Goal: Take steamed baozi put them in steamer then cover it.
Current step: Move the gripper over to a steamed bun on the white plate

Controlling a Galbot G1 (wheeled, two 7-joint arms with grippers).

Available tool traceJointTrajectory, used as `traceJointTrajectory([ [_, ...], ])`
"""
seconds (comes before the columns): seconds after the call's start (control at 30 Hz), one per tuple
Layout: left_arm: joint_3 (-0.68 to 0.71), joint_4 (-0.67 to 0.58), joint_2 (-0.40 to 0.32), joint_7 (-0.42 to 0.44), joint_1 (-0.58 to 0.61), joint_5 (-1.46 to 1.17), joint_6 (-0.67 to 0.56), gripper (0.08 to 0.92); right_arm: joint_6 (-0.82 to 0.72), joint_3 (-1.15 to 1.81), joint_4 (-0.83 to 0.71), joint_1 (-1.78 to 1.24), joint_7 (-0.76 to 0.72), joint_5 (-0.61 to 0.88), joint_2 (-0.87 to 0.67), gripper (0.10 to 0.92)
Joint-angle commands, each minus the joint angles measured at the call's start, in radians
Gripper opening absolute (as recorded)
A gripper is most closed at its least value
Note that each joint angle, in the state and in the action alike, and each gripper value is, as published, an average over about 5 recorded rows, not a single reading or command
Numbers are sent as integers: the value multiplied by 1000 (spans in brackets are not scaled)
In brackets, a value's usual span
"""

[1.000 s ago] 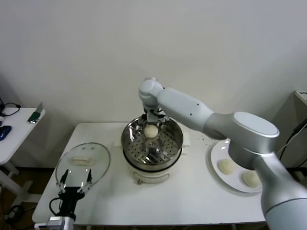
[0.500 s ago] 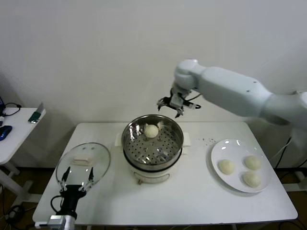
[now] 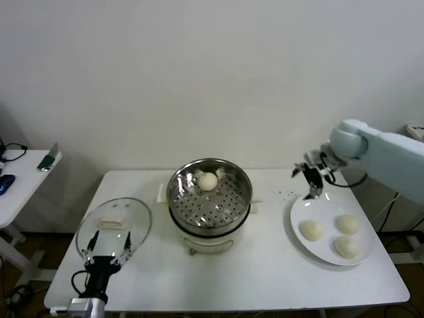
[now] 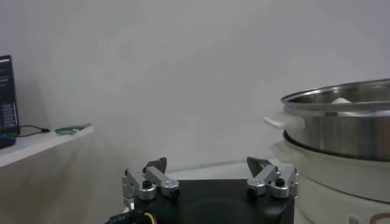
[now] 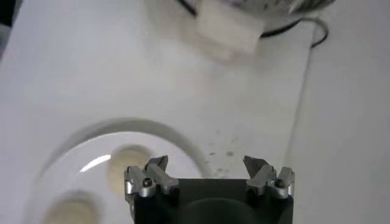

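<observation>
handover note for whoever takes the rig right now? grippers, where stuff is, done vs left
Right gripper: open, empty, in the air over the far rim of the white plate.
Left gripper: open, empty, held up at the near-left table edge, just in front of the cover.
Steamer: mid-table, uncovered, one baozi inside at the far side.
Three baozi lie on the plate to the right.
Cover lies flat on the table, left of the steamer.
Done: one bun loaded.
Left: move the three remaining buns into the steamer, then put the cover on.
</observation>
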Motion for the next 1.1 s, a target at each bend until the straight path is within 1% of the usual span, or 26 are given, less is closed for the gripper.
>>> traceJointTrajectory([
  [0.03, -7, -3, -3, 1, 3, 13, -2, 823, -88, 139, -65, -274, -2, -33, -90, 823],
  [0.33, -10, 6, -7, -1, 3, 17, -2, 823, -52, 205, -198, -334, 6, -62, 39, 823],
  [0.6, -16, 17, -7, -2, 0, 17, -2, 823, -47, 192, -232, -327, 2, -63, 96, 823],
  [0.87, -20, 22, -6, -5, -4, 17, 0, 823, -33, 163, -252, -305, -18, -63, 111, 823],
  [0.97, -19, 24, -7, -5, -5, 18, -1, 823, -25, 160, -265, -300, -21, -66, 117, 798],
  [1.1, -17, 25, -9, -6, -5, 19, -1, 823, -21, 159, -271, -297, -24, -66, 121, 720],
])
